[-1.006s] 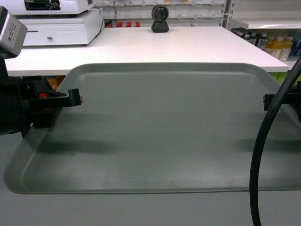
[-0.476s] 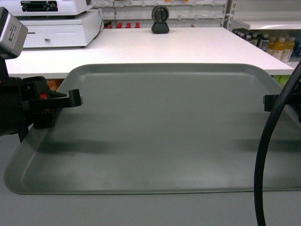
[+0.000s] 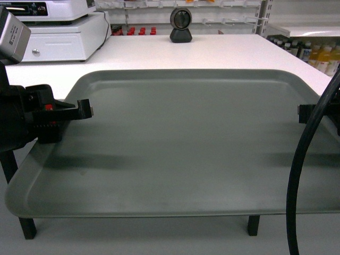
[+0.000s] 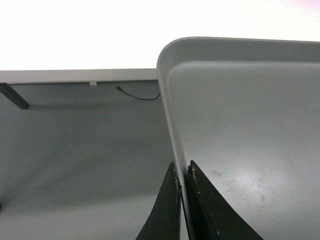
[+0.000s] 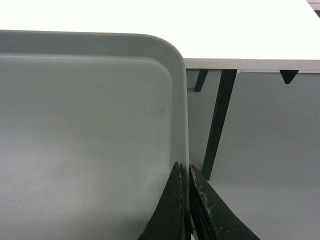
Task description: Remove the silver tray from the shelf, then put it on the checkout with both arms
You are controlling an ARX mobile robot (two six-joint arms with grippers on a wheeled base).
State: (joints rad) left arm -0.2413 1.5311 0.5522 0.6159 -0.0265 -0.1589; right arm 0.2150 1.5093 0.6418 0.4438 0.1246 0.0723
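Silver tray (image 3: 186,143) held aloft, bare inside, near edge of checkout (image 3: 223,50).
Left gripper (image 4: 183,175) and right gripper (image 5: 184,172) each pinch a side rim; open floor beneath.

A boxy white cash register (image 3: 58,29) stands well beyond the left gripper. A round black scanner on a stand (image 3: 180,24) sits farther off, between both grippers. Yellow drink bottles (image 3: 324,56) stand beyond the right gripper.
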